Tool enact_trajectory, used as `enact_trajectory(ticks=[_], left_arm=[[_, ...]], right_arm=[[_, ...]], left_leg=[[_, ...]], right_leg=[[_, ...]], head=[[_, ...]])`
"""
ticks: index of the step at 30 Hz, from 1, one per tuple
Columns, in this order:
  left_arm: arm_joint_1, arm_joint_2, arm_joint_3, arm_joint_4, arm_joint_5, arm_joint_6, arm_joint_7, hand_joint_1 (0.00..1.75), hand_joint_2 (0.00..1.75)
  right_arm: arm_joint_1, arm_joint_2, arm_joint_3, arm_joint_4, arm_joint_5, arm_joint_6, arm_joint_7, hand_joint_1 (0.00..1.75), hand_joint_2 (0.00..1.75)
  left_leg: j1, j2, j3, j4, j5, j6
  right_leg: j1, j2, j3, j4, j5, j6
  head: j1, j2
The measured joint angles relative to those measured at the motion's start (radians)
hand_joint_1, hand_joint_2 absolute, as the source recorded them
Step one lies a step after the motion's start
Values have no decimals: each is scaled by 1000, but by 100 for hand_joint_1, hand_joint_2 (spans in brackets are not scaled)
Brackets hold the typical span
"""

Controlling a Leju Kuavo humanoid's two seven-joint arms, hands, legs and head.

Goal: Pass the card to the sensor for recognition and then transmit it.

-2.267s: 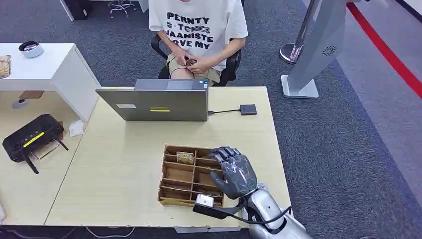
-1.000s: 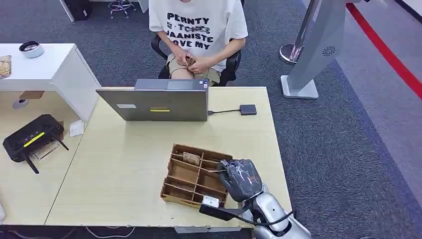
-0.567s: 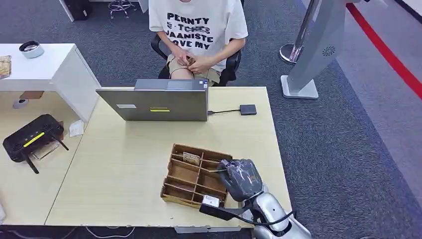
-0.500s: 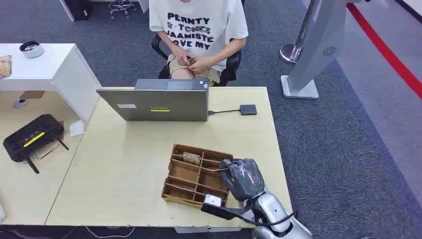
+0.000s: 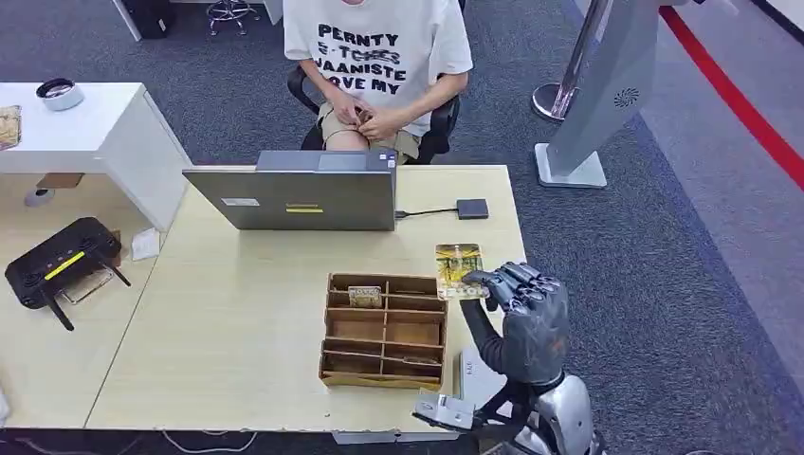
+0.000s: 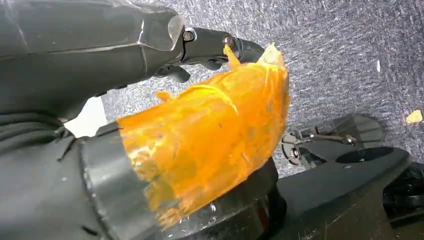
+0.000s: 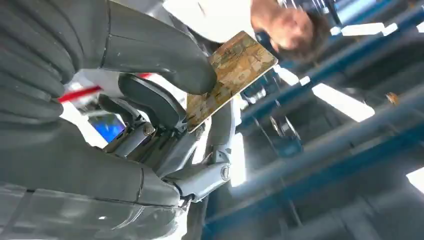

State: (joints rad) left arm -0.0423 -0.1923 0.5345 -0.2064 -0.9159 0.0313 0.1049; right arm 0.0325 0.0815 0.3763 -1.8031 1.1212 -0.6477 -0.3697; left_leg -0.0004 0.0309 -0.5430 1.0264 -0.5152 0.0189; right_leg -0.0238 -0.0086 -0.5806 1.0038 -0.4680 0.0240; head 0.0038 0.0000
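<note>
The right hand (image 5: 521, 308) is raised above the near right corner of the wooden table (image 5: 237, 313), palm turned inward, and pinches a yellowish card (image 5: 459, 270) between its thumb and fingers; the card sticks out toward the far side of the table, just beyond the right end of the wooden divider tray (image 5: 384, 332); in the right wrist view the same card (image 7: 231, 75) is clamped under the thick grey thumb (image 7: 165, 55), its free end pointing away from the palm; another small card (image 5: 364, 296) stands in a far compartment of the tray; the small black sensor (image 5: 472, 209) lies flat on the far right part of the table, wired to the grey laptop (image 5: 294, 194) beside it, well apart from the held card; a person (image 5: 374, 57) in a white printed shirt sits behind the laptop, hands together in the lap; a black router (image 5: 59, 261) sits on the neighbouring desk to the left; the left hand (image 6: 150, 60) hangs over grey carpet with orange tape on it, and whether its fingers are spread or curled I cannot tell.
</note>
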Motion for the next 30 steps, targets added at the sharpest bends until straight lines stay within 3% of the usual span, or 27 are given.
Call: enact_trajectory(ticks=[2, 5, 18, 23, 28, 30], left_arm=[[0, 0, 1, 0, -3, 0, 0, 0, 0], [0, 0, 3, 0, -3, 0, 0, 0, 0], [-1, 0, 16, 0, -11, 0, 0, 0, 0], [-4, 1, 16, 0, -45, -14, 0, 0, 0], [-17, 3, 13, 0, -87, -39, 11, 0, 0], [-28, 3, 11, 0, -94, -42, 13, 0, 0]], right_arm=[[17, 37, -37, -29, -7, 0, -71, 175, 175], [29, 71, -70, -58, -12, 0, -107, 175, 175], [38, 127, -120, -92, -11, 0, -124, 175, 175], [-23, 123, -120, -62, 77, 1, -42, 175, 175], [-179, 68, -83, 63, 176, 1, 128, 175, 175], [-245, 40, -62, 121, 185, 1, 162, 175, 175]], left_leg=[[0, 0, 0, 0, 0, 0], [0, 0, 0, 0, 0, 0], [0, 0, 0, 0, 0, 0], [0, 1, 0, 0, 0, 0], [0, 4, 1, 0, 2, -2], [0, 3, 1, 0, 3, -1]], right_leg=[[0, 0, 0, 0, 0, 0], [0, 0, 0, 0, 0, 0], [0, 0, 0, 0, 0, 0], [0, 1, 0, 0, 1, -1], [0, 3, 0, 0, 4, -3], [0, 2, 0, 0, 4, -3]], head=[[0, 0], [0, 0], [0, 0], [0, 0], [-1, 0], [0, 0]])
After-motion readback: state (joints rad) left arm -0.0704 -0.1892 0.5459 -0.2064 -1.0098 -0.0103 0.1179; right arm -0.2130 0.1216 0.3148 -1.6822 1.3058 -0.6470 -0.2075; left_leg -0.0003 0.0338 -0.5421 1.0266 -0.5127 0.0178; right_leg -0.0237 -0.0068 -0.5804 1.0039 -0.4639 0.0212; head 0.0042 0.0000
